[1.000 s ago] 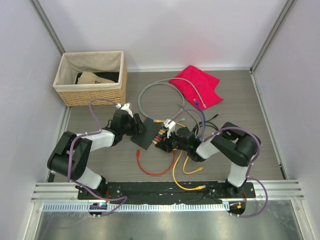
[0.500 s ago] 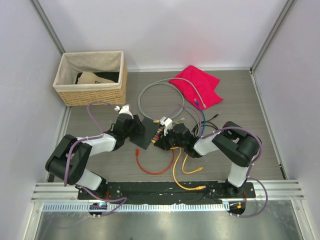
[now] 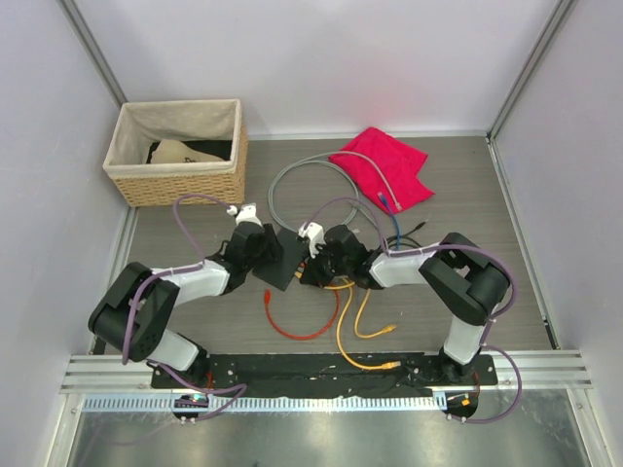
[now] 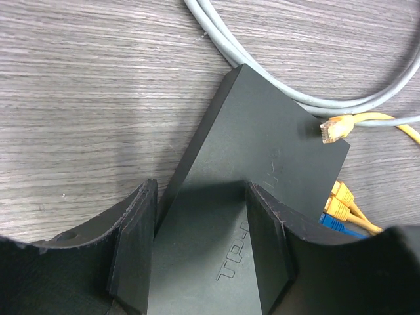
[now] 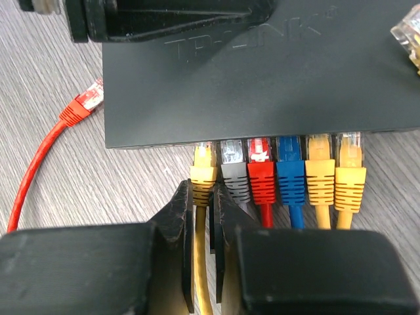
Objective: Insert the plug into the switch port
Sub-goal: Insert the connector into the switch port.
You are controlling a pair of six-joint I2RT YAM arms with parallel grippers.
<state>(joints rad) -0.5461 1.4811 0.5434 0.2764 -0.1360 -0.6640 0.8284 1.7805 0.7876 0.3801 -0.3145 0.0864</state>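
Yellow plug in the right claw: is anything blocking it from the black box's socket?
Nothing visible. The right gripper holds the yellow plug, tip at the end socket of the switch, beside the grey plug. The left gripper clamps the switch.

- We see the switch (image 5: pixel 262 85) across the top, dark grey, with raised TP-LINK lettering on its lid.
- Six plugs sit in a row along its near edge: the yellow plug (image 5: pixel 203 167) leftmost, then a grey plug (image 5: pixel 233 167), a red plug (image 5: pixel 260 172), a blue plug (image 5: pixel 291 172) and two more yellow plugs (image 5: pixel 335 172).
- Our right gripper (image 5: pixel 202 210) pinches the yellow plug at the rear of its boot, the cable running down between the fingers (image 5: pixel 177 223).
- We cannot tell whether that plug is fully seated.
- A loose red cable (image 5: pixel 39 161) lies on the wood-grain table (image 5: pixel 46 59) to the left, its connector just beside the switch's corner.
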